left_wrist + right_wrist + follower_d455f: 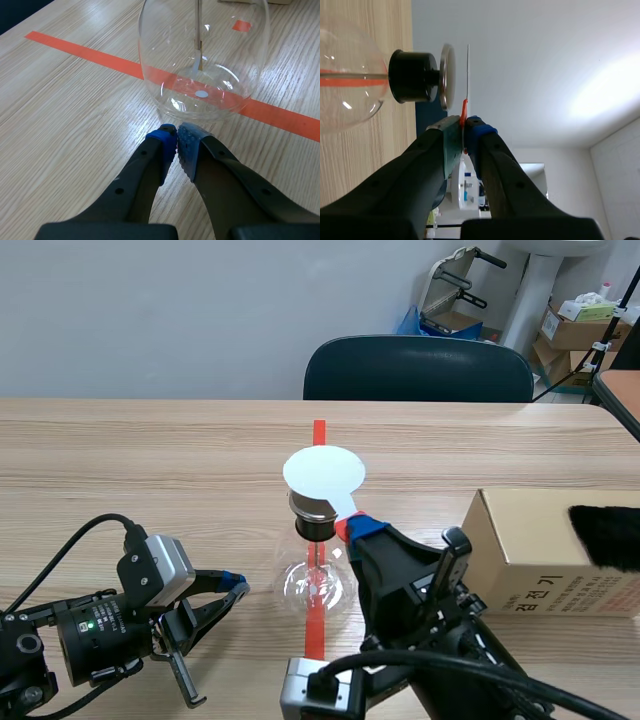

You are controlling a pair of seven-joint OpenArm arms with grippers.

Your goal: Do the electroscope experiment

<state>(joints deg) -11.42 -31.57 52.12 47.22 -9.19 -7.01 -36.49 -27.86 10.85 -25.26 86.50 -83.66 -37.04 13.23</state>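
Observation:
The electroscope is a clear glass flask [318,585] with a black stopper [312,517] and stands on the orange tape line. In the right wrist view its metal top plate [446,76] sits beyond the stopper [412,76]. My right gripper [356,529] is shut on the orange handle [464,112] of a thin white disc [323,471], which hovers just above that plate. My left gripper [237,589] rests low on the table left of the flask, shut on nothing. Its tips [177,137] lie close to the flask's base [202,60], where the metal leaves [199,54] hang inside.
A cardboard box [540,555] stands to the right of the flask with a black furry piece [608,536] on it. A dark chair [418,370] is behind the far table edge. More boxes and gear fill the room's back right corner.

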